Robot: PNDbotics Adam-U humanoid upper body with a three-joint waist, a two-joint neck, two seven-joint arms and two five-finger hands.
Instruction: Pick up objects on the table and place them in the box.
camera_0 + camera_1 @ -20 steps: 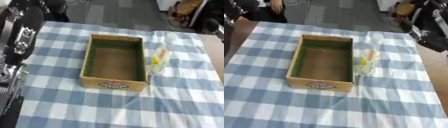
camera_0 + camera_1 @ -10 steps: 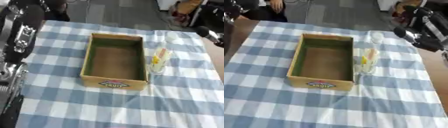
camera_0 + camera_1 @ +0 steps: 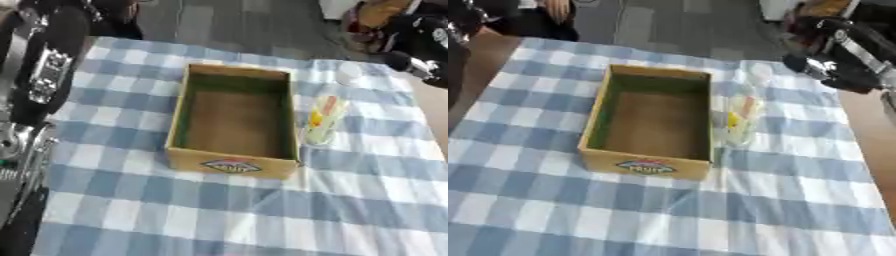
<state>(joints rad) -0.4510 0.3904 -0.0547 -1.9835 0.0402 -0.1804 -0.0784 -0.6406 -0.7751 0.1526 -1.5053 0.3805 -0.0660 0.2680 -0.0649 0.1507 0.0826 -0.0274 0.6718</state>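
One box [image 3: 234, 121], cardboard, open-topped, nothing seen inside, at the centre of the bench [image 3: 262, 215] on a blue-and-white check cloth; label on the near wall.

One clear bottle [image 3: 321, 120], yellow and orange print, just beside the box's right wall at 3 o'clock; whether it touches the wall cannot be told. This is the item to be picked.

The small pale round thing [image 3: 348, 75] at 1 o'clock is the bottle's cap, at its top end.

One right hand [image 3: 833, 67], black, at 2 o'clock, above the far right edge of the bench, apart from the bottle; whether its fingers are wide or curled cannot be told.

One left arm [image 3: 44, 75], at 9 o'clock; its hand not made out.

Risks, as judged: the bottle looks smooth and slippery, so fingers closing on it may slide off or crumple it; a sideways approach could push it against the box and shift the box; the reach could knock the bottle's cap.
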